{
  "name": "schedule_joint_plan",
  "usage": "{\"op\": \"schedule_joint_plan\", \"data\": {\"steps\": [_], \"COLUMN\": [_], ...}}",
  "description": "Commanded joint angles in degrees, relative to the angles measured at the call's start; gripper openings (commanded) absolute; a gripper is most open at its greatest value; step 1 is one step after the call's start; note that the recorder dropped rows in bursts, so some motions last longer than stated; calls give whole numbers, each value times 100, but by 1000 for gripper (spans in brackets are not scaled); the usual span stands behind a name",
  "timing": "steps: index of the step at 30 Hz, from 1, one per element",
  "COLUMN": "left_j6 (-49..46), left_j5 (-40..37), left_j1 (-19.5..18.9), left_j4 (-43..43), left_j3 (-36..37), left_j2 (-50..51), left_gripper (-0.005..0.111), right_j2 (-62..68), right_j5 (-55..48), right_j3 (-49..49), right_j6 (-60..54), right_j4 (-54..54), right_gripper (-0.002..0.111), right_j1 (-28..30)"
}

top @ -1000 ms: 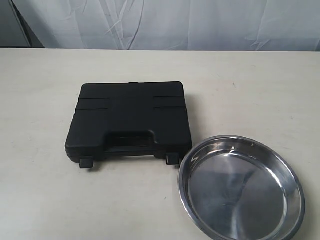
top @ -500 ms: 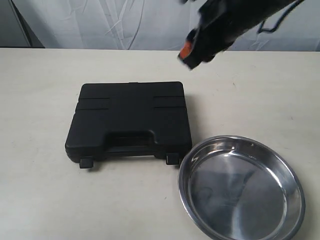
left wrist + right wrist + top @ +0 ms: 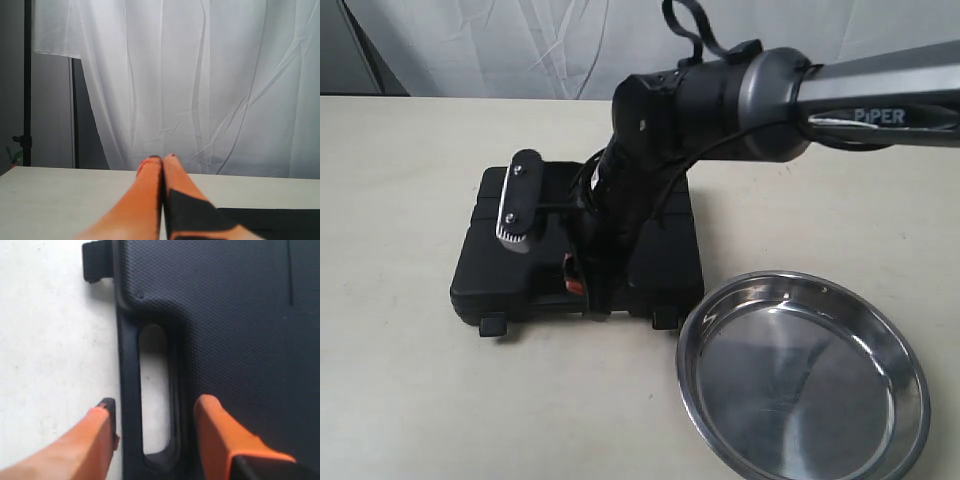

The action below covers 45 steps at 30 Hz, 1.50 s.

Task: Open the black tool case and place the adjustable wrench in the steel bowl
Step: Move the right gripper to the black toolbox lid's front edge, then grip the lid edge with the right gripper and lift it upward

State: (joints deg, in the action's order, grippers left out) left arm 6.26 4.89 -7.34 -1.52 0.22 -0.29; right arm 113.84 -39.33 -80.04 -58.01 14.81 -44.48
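The black tool case [image 3: 480,262] lies closed on the table, handle side toward the front, both clasps [image 3: 493,325] sticking out. The adjustable wrench is hidden from view. My right gripper [image 3: 582,285] hangs low over the case's handle edge. In the right wrist view it [image 3: 156,402] is open and astride the handle bar beside the slot [image 3: 152,390], one finger over the table and one over the lid [image 3: 235,315]; contact is unclear. The steel bowl [image 3: 802,375] sits empty at the front right. My left gripper [image 3: 162,159] is shut on nothing, pointing toward the curtain.
The right arm [image 3: 740,95] stretches in from the upper right across the case's lid. A white curtain [image 3: 620,45] hangs behind the table's far edge. The bowl's rim [image 3: 682,340] lies close to the case's front right clasp [image 3: 666,318].
The right arm came in from the upper right and dropped onto the case's handle edge. Case and bowl have stayed where they were.
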Motion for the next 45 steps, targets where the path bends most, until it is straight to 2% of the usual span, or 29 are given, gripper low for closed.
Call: {"op": "schedule_joint_plan", "data": {"steps": [1,22,27,39,41,44,45], "left_j6": [11,11,11,11,11,11,11], "left_j5": [31,31,31,31,31,31,31], "left_j1": [9,9,9,9,9,9,9], "left_j4": [-14,-14,-14,-14,-14,-14,-14], "left_j3": [-22,-22,-22,-22,-22,-22,-22], "left_j2": [29,29,29,29,29,29,29], "left_gripper": [0,0,0,0,0,0,0], "right_j2": [175,606,564,361,268,158,129], "right_j5": [174,250,189,111,147,171,181], "right_j3": [-34,-34,-34,-34,-34,-34,-34], "right_j6": [-32,-32,-32,-9,-9,-9,-9], "right_j4": [-147,-160,-174,-258,-258,-271,-271], "right_gripper": [49,48,21,18,13,-1,-1], "right_j1": [-188,-233,-233,-233,-233,-233,-233]}}
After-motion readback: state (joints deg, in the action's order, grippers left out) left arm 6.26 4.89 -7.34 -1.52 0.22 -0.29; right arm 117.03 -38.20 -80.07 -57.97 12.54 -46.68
